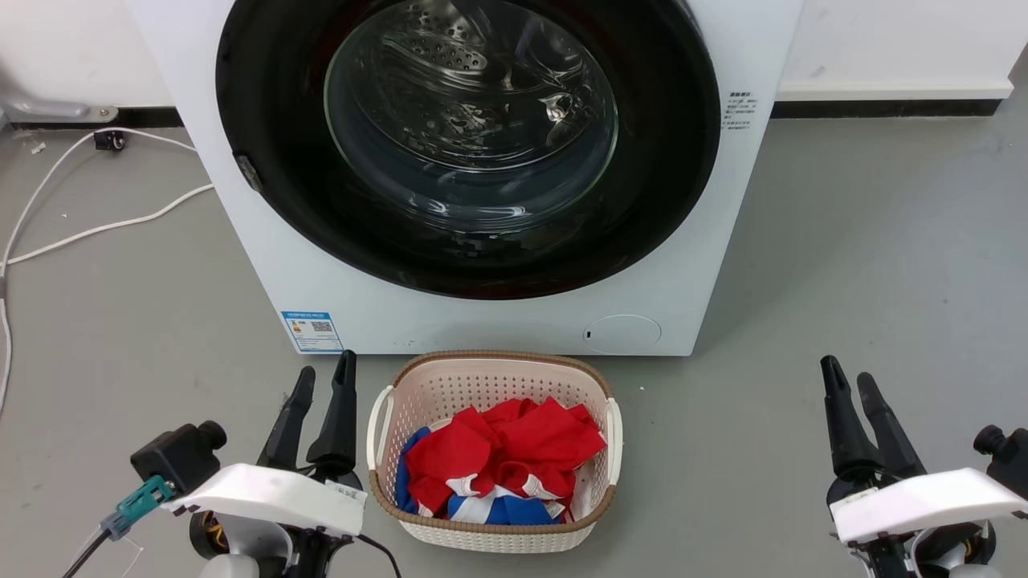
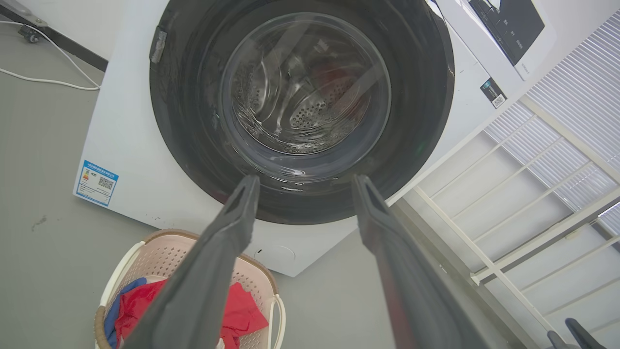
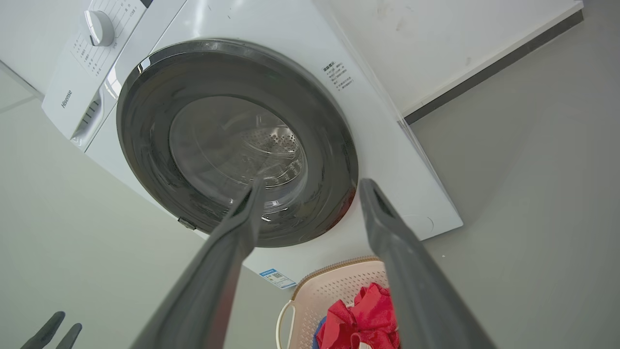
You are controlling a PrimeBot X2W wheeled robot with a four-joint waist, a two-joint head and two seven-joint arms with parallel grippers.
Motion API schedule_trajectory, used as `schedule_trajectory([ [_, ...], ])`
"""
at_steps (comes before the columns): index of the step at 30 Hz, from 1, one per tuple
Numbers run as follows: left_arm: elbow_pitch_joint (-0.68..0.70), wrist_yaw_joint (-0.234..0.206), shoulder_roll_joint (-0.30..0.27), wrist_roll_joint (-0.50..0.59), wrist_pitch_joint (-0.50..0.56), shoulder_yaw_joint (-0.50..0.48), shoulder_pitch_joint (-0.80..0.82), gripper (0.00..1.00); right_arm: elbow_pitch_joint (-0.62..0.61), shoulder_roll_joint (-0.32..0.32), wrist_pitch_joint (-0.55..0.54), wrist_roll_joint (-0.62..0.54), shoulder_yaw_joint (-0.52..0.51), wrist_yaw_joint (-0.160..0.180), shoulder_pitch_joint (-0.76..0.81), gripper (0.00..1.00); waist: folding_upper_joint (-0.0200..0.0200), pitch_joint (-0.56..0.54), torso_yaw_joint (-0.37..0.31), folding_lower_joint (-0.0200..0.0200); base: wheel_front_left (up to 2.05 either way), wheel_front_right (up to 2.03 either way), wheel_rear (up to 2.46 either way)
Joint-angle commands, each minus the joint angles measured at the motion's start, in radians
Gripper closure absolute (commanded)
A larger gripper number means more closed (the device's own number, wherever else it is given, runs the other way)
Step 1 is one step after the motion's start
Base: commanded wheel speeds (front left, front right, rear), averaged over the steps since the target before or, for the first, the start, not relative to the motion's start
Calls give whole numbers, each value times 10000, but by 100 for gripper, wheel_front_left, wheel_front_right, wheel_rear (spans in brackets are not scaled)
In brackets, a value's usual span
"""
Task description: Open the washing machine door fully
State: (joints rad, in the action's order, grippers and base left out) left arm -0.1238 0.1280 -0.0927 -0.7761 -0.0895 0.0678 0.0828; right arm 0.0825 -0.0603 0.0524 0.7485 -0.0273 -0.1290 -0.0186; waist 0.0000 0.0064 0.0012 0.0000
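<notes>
Plainly, the washing machine door is sitting shut against the front of the washing machine, at the far middle of the scene. The left gripper is hovering at the near left, fingers apart and holding nothing. The right gripper is hovering at the near right, likewise spread and empty. Between them a beige basket is standing just before the machine, holding red, blue and white cloth.

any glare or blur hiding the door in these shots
Head view: sharp, bright reflections streak the washing machine door glass. Left wrist view: wide-angle curving, the left gripper soft up close. Right wrist view: door looks hazy grey, the right gripper blurred.
</notes>
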Motion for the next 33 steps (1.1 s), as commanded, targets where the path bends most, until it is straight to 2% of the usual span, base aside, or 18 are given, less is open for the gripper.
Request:
schedule_trajectory([
  [1, 116, 4, -111, 285, -82, 58, 159, 0, -214, -43, 31, -331, 6, -13, -92, 0, 0, -4, -2, 0, 0, 0, 0],
  [11, -12, -117, -257, 1708, -384, 214, 84, 0, -574, 0, 9, -2006, 2, -15, 137, 0, 0, -37, -2, 0, 0, 0, 0],
  [33, -352, -284, -420, 3960, -946, 481, 32, 0, -925, 80, 73, -4562, 117, -20, 372, 0, 0, -100, 25, 0, 0, 0, 0],
])
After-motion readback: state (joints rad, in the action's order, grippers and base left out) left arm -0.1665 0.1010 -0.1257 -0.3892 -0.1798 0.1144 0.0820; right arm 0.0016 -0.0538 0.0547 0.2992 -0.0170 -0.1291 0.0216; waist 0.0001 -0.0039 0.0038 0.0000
